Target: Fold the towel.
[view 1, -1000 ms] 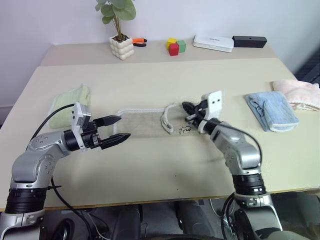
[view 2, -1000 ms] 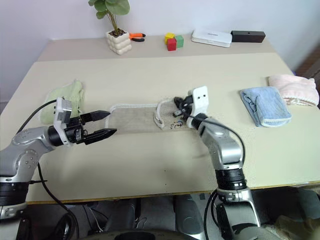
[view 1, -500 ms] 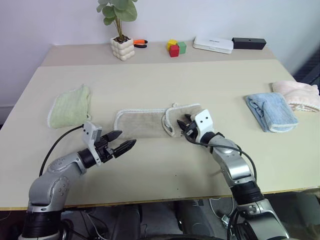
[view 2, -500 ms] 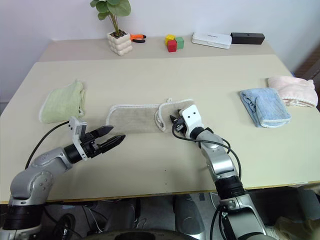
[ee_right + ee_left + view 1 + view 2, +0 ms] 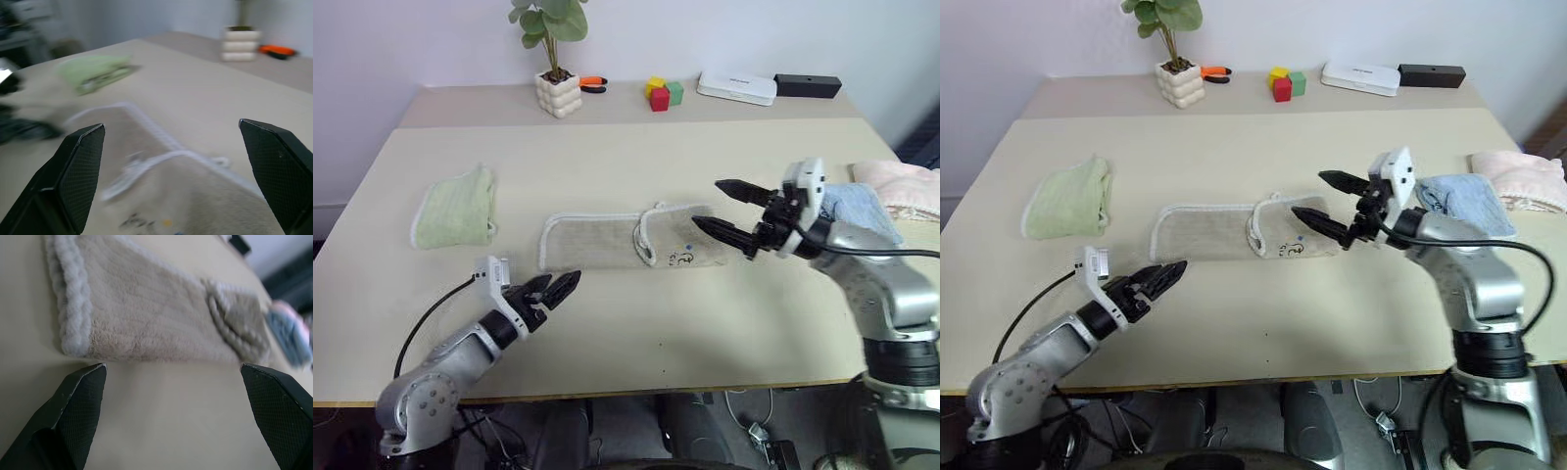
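Note:
The beige towel [image 5: 607, 240] lies flat in the middle of the table as a long strip with whitish edging. Its right end is folded over, with a small embroidered mark [image 5: 678, 258] facing up. My left gripper [image 5: 556, 288] is open, low over the table just in front of the towel's left end [image 5: 122, 318]. My right gripper [image 5: 722, 208] is open and empty, raised above the table just right of the towel's folded end [image 5: 195, 196], pointing left.
A light green cloth [image 5: 455, 208] lies at the left. A light blue cloth [image 5: 1464, 196] and a pink one [image 5: 901, 186] lie at the right. A potted plant [image 5: 556, 88], coloured blocks [image 5: 661, 93], a white box [image 5: 736, 87] and a black box [image 5: 808, 85] stand along the back.
My right gripper let go of the towel's folded end, opened and lifted up and to the right. My left gripper sank lower in front of the towel's left end.

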{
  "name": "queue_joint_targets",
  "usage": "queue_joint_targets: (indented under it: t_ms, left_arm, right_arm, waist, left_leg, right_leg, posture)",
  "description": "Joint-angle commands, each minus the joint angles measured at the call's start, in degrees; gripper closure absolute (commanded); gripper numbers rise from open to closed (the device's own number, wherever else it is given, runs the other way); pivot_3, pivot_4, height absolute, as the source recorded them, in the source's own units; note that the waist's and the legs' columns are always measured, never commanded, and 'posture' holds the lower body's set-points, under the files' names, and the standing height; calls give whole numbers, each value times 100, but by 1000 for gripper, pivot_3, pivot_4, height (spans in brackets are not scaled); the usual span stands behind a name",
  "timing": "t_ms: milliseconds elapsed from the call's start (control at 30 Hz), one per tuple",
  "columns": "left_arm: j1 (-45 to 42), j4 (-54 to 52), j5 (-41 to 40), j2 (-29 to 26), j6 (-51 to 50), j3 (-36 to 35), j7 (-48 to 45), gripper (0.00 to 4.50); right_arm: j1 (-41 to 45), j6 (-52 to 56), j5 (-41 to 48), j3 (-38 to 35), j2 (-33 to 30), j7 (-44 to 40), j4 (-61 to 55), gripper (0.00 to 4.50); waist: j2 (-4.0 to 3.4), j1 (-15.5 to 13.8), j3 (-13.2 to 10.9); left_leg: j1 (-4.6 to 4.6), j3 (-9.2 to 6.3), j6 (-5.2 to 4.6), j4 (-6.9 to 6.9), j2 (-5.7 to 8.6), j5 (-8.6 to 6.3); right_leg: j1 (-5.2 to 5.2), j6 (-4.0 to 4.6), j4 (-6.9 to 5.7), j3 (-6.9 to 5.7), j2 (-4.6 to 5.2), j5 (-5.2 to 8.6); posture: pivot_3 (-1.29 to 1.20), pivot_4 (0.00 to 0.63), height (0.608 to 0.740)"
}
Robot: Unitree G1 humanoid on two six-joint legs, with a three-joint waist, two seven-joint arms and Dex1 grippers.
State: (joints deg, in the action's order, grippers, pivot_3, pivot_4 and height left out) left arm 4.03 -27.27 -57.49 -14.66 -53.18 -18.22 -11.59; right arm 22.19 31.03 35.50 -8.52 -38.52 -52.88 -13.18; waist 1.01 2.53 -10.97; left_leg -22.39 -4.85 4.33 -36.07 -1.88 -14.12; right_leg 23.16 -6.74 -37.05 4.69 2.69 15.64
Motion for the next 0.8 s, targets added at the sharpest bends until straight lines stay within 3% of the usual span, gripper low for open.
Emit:
queue_joint_targets:
  t_ms: [33, 133, 400, 533, 733, 800]
  left_arm:
    - [-111, 10, -196, 189, -132, -12, 637, 0]
    - [-257, 202, -54, 291, -113, 67, 975, 0]
    - [-941, 986, -832, 1062, -131, -362, 2397, 0]
    - [-1282, 1246, -967, 1141, -20, -365, 2590, 1284]
    - [-1449, 1269, -994, 1036, 103, -299, 2623, 4444]
    - [-1468, 1258, -956, 977, 177, -286, 2528, 4444]
  right_arm:
    - [-42, -139, -8, -61, 7, 46, -228, 50]
    - [-69, -203, -96, -13, 75, 166, -244, 50]
    - [-305, -350, -258, 34, 71, 243, -349, 50]
    - [-315, -403, -341, 33, 87, 300, -324, 0]
    - [-417, -460, -260, -101, 9, 179, -382, 0]
    - [-510, -478, -33, -328, -83, -50, -420, 0]
  waist:
    - [-1, -4, 0]
    - [-2, -14, 1]
    - [-10, -64, 6]
    - [-16, -63, 10]
    - [-13, -91, 9]
    - [-10, -134, 7]
  left_leg:
    - [0, 1, 0, 0, 0, 0]
    - [-1, 2, 0, -4, 3, 0]
    - [0, 1, 1, -8, 6, 0]
    - [4, 1, 1, -9, 6, 1]
    - [-2, 1, 2, -6, 7, 1]
    - [-2, 1, 2, -6, 7, 1]
  right_leg:
    - [0, 0, 2, 1, 0, 0]
    - [-3, 1, 6, 2, 1, 0]
    - [-10, -1, 9, 2, 3, 0]
    - [-12, 0, 8, 1, 3, 0]
    - [-11, 0, 17, 1, 3, 0]
    - [-10, 0, 18, 1, 3, -1]
  posture:
    - [0, 150, 740]
    - [0, 150, 740]
    - [0, 150, 740]
    - [0, 150, 740]
    - [0, 150, 740]
    - [0, 150, 740]
